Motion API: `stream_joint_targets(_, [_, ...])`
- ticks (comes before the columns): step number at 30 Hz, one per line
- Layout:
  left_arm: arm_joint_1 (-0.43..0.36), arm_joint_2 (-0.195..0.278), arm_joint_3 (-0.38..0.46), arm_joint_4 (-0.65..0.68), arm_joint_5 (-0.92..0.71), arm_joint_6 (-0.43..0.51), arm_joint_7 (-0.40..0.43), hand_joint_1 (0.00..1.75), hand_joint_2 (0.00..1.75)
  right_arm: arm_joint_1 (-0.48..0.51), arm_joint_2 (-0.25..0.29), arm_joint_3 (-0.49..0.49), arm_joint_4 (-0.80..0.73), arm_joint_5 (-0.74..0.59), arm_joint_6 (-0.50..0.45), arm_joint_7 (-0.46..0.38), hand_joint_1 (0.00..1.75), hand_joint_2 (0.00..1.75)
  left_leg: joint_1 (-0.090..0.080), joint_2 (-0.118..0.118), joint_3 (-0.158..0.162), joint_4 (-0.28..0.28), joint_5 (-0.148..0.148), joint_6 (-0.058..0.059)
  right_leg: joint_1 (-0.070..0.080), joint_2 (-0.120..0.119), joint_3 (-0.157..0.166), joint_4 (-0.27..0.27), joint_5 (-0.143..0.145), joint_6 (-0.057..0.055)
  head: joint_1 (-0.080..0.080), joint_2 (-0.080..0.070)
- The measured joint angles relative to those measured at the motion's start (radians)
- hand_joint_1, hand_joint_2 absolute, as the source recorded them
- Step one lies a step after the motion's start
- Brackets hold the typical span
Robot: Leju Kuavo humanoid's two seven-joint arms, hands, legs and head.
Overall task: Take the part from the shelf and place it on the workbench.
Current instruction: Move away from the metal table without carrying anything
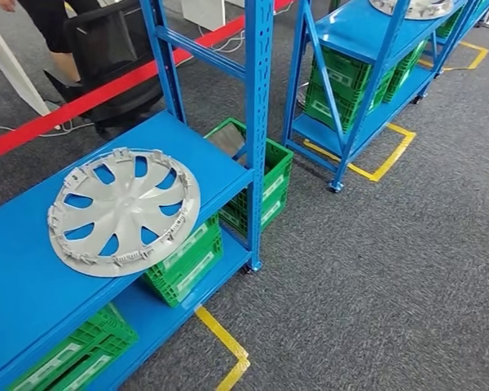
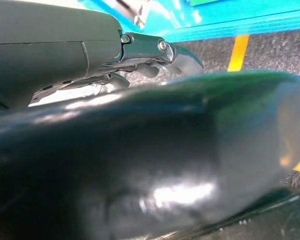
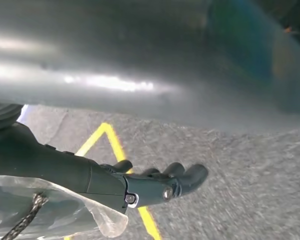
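Note:
The part is a grey wheel cover (image 1: 124, 210) with several slots, lying flat on the blue shelf (image 1: 20, 269) at the left of the head view. In the left wrist view my left hand (image 2: 141, 55) hangs low beside the shelf's blue edge, fingers stretched out and empty. My right hand (image 3: 141, 185) hangs over grey carpet and a yellow floor line, fingers extended and slightly apart, holding nothing. Both hands are well away from the wheel cover.
Green crates (image 1: 187, 261) sit on the lower shelf, and another (image 1: 261, 175) stands behind the blue upright post (image 1: 257, 122). A second blue rack (image 1: 359, 32) at the back right carries another wheel cover (image 1: 414, 8). Yellow tape (image 1: 226, 342) marks the carpet. A person's legs (image 1: 51, 32) and red tape (image 1: 107, 90) lie behind.

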Motion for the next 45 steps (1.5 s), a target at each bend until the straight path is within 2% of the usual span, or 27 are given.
stream_joint_targets(2, [0.009, 0.000, 0.009, 0.000, -0.005, -0.001, 0.001, 0.00, 0.00, 0.005, 0.000, 0.006, -0.007, -0.003, 0.001, 0.003, 0.00, 0.00, 0.005, -0.013, -0.007, 0.001, 0.001, -0.012, 0.001, -0.024, 0.008, -0.005, 0.001, -0.010, 0.000, 0.000])
stream_joint_targets(4, [0.014, -0.001, 0.013, 0.000, -0.006, -0.001, 0.001, 0.00, 0.00, 0.009, 0.000, 0.011, -0.013, -0.004, 0.001, 0.004, 0.00, 0.00, 0.003, 0.034, -0.028, 0.045, -0.027, -0.022, 0.000, -0.054, 0.013, -0.012, 0.004, -0.024, -0.006, 0.000])
stream_joint_targets(6, [0.013, -0.002, 0.017, 0.000, -0.007, -0.001, 0.002, 0.00, 0.00, 0.013, 0.000, 0.013, -0.015, -0.003, 0.002, 0.004, 0.00, 0.00, 0.002, 0.100, -0.085, 0.163, -0.087, -0.029, 0.003, -0.090, 0.015, -0.016, 0.001, -0.034, -0.013, 0.000])
stream_joint_targets(8, [0.015, -0.002, 0.023, 0.000, -0.010, -0.001, 0.002, 0.00, 0.00, 0.015, 0.000, 0.013, -0.015, 0.001, 0.005, 0.006, 0.00, 0.00, 0.003, 0.119, -0.136, 0.269, -0.124, -0.033, 0.006, -0.126, 0.012, -0.016, -0.005, -0.038, -0.013, 0.000])
stream_joint_targets(9, [0.018, -0.002, 0.026, 0.000, -0.011, -0.001, 0.002, 0.00, 0.00, 0.015, 0.000, 0.013, -0.015, 0.005, 0.007, 0.006, 0.00, 0.00, 0.003, 0.123, -0.138, 0.277, -0.116, -0.034, 0.007, -0.142, 0.012, -0.016, -0.008, -0.039, -0.013, 0.000])
stream_joint_targets(10, [0.021, -0.002, 0.030, 0.000, -0.012, 0.000, 0.002, 0.00, 0.00, 0.014, 0.000, 0.013, -0.015, 0.011, 0.010, 0.006, 0.00, 0.00, 0.003, 0.127, -0.120, 0.245, -0.092, -0.033, 0.007, -0.157, 0.014, -0.016, -0.011, -0.038, -0.013, 0.000])
stream_joint_targets(12, [0.023, -0.002, 0.034, 0.000, -0.013, 0.001, 0.002, 0.00, 0.00, 0.012, 0.000, 0.013, -0.015, 0.022, 0.014, 0.004, 0.00, 0.00, -0.001, 0.162, -0.046, 0.108, -0.033, -0.026, 0.009, -0.182, 0.024, -0.016, -0.018, -0.034, -0.014, 0.000])
stream_joint_targets(14, [0.023, -0.003, 0.037, 0.000, -0.013, 0.004, 0.001, 0.00, 0.00, 0.011, 0.000, 0.013, -0.015, 0.031, 0.013, -0.001, 0.00, 0.00, -0.007, 0.192, 0.005, 0.014, -0.007, -0.012, 0.014, -0.203, 0.033, -0.015, -0.025, -0.024, -0.012, 0.000])
stream_joint_targets(15, [0.024, -0.004, 0.039, 0.000, -0.013, 0.005, 0.000, 0.00, 0.00, 0.009, 0.000, 0.013, -0.015, 0.033, 0.007, -0.003, 0.00, 0.00, -0.011, 0.196, 0.009, 0.001, -0.007, -0.006, 0.016, -0.212, 0.040, -0.016, -0.026, -0.019, -0.012, 0.000])
stream_joint_targets(17, [0.028, -0.005, 0.042, 0.000, -0.013, 0.007, -0.002, 0.00, 0.00, 0.002, 0.001, 0.018, -0.014, 0.026, -0.026, -0.003, 0.00, 0.00, -0.009, 0.175, 0.008, -0.004, -0.001, 0.007, 0.015, -0.223, 0.049, -0.020, -0.028, -0.009, -0.012, 0.000])
stream_joint_targets(19, [0.031, -0.007, 0.047, 0.000, -0.012, 0.009, -0.004, 0.00, 0.00, -0.005, 0.002, 0.030, -0.010, 0.014, -0.063, -0.001, 0.00, 0.00, -0.003, 0.156, 0.010, -0.015, 0.007, 0.019, 0.013, -0.182, 0.038, 0.010, -0.052, 0.001, -0.008, 0.000])
stream_joint_targets(21, [0.028, -0.009, 0.053, 0.001, -0.012, 0.011, -0.006, 0.00, 0.00, -0.006, 0.002, 0.038, -0.004, 0.008, -0.077, 0.001, 0.00, 0.00, 0.000, 0.134, 0.010, -0.020, 0.012, 0.026, 0.011, -0.122, -0.014, 0.120, -0.109, 0.006, -0.002, 0.000])
stream_joint_targets(23, [0.027, -0.011, 0.057, 0.001, -0.012, 0.012, -0.007, 0.00, 0.00, -0.005, 0.002, 0.041, 0.002, 0.006, -0.080, 0.003, 0.00, 0.00, 0.000, 0.107, 0.010, -0.020, 0.011, 0.028, 0.011, -0.101, -0.078, 0.240, -0.148, 0.008, 0.000, 0.000])
stream_joint_targets(24, [0.027, -0.012, 0.058, 0.001, -0.012, 0.012, -0.007, 0.00, 0.00, -0.004, 0.002, 0.043, 0.004, 0.006, -0.081, 0.003, 0.00, 0.00, 0.000, 0.093, 0.011, -0.019, 0.011, 0.028, 0.010, -0.098, -0.094, 0.260, -0.140, 0.008, 0.000, 0.000])
stream_joint_targets(25, [0.027, -0.013, 0.058, 0.001, -0.012, 0.012, -0.007, 0.00, 0.00, -0.004, 0.001, 0.045, 0.006, 0.005, -0.082, 0.003, 0.00, 0.00, 0.000, 0.077, 0.013, -0.019, 0.010, 0.027, 0.009, -0.095, -0.092, 0.239, -0.111, 0.008, 0.000, 0.000])
stream_joint_targets(26, [0.027, -0.014, 0.059, 0.001, -0.012, 0.012, -0.007, 0.00, 0.00, -0.004, 0.001, 0.046, 0.007, 0.005, -0.083, 0.003, 0.00, 0.00, 0.001, 0.062, 0.016, -0.019, 0.009, 0.025, 0.007, -0.086, -0.071, 0.183, -0.068, 0.008, 0.000, 0.000])
stream_joint_targets(28, [0.026, -0.015, 0.060, 0.001, -0.012, 0.012, -0.007, 0.00, 0.00, -0.004, 0.001, 0.049, 0.009, 0.005, -0.084, 0.003, 0.00, 0.00, 0.001, 0.033, 0.018, -0.016, 0.004, 0.016, 0.000, -0.038, -0.016, 0.051, -0.007, 0.006, -0.001, 0.000])
stream_joint_targets(30, [0.025, -0.016, 0.061, 0.001, -0.012, 0.013, -0.008, 0.00, 0.00, -0.005, 0.001, 0.052, 0.012, 0.005, -0.084, 0.004, 0.00, 0.00, 0.002, 0.008, 0.012, -0.012, 0.004, 0.004, -0.003, -0.003, 0.012, -0.005, 0.000, 0.002, -0.001, 0.000])
stream_joint_targets(32, [0.028, -0.016, 0.062, 0.001, -0.012, 0.016, -0.008, 0.00, 0.00, -0.005, 0.001, 0.055, 0.014, 0.005, -0.085, 0.004, 0.00, 0.00, 0.006, -0.013, 0.004, -0.012, 0.007, -0.009, -0.001, -0.019, 0.017, -0.008, -0.001, -0.009, -0.001, 0.000])
stream_joint_targets(34, [0.030, -0.016, 0.062, 0.001, -0.012, 0.019, -0.009, 0.00, 0.00, -0.005, 0.001, 0.057, 0.014, 0.005, -0.086, 0.003, 0.00, 0.00, 0.005, 0.022, -0.011, 0.018, -0.011, -0.018, -0.001, -0.047, 0.022, -0.013, 0.002, -0.023, -0.005, 0.000])
stream_joint_targets(36, [0.027, -0.016, 0.064, 0.001, -0.012, 0.021, -0.010, 0.00, 0.00, -0.003, 0.002, 0.058, 0.015, 0.004, -0.086, 0.003, 0.00, 0.00, 0.002, 0.090, -0.060, 0.121, -0.065, -0.023, 0.002, -0.081, 0.025, -0.017, 0.000, -0.034, -0.011, 0.000])
stream_joint_targets(38, [0.026, -0.016, 0.066, 0.002, -0.011, 0.021, -0.010, 0.00, 0.00, -0.001, 0.002, 0.058, 0.015, 0.004, -0.086, 0.003, 0.00, 0.00, 0.002, 0.117, -0.123, 0.249, -0.116, -0.026, 0.008, -0.118, 0.021, -0.017, -0.005, -0.040, -0.013, 0.000])
stream_joint_targets(39, [0.027, -0.016, 0.066, 0.002, -0.011, 0.021, -0.010, 0.00, 0.00, -0.001, 0.002, 0.057, 0.015, 0.004, -0.086, 0.004, 0.00, 0.00, 0.002, 0.121, -0.137, 0.279, -0.119, -0.025, 0.010, -0.135, 0.020, -0.017, -0.008, -0.042, -0.013, 0.000])
stream_joint_targets(40, [0.029, -0.016, 0.066, 0.002, -0.011, 0.021, -0.010, 0.00, 0.00, -0.001, 0.002, 0.057, 0.015, 0.004, -0.086, 0.004, 0.00, 0.00, 0.002, 0.124, -0.132, 0.269, -0.103, -0.023, 0.012, -0.150, 0.020, -0.017, -0.011, -0.043, -0.013, 0.000])
stream_joint_targets(41, [0.031, -0.016, 0.067, 0.002, -0.010, 0.021, -0.011, 0.00, 0.00, -0.002, 0.002, 0.058, 0.015, 0.004, -0.087, 0.004, 0.00, 0.00, 0.001, 0.129, -0.108, 0.222, -0.072, -0.019, 0.014, -0.164, 0.024, -0.017, -0.014, -0.043, -0.014, 0.000])
stream_joint_targets(43, [0.030, -0.016, 0.068, 0.003, -0.008, 0.021, -0.013, 0.00, 0.00, -0.004, 0.002, 0.059, 0.015, 0.004, -0.087, 0.003, 0.00, 0.00, -0.007, 0.168, -0.035, 0.085, -0.015, -0.004, 0.019, -0.189, 0.033, -0.016, -0.021, -0.040, -0.014, 0.000])
stream_joint_targets(45, [0.028, -0.016, 0.072, 0.003, -0.006, 0.021, -0.016, 0.00, 0.00, -0.004, 0.002, 0.060, 0.015, 0.004, -0.087, 0.003, 0.00, 0.00, -0.017, 0.200, 0.002, 0.008, 0.001, 0.008, 0.023, -0.213, 0.041, -0.017, -0.028, -0.031, -0.013, 0.000])
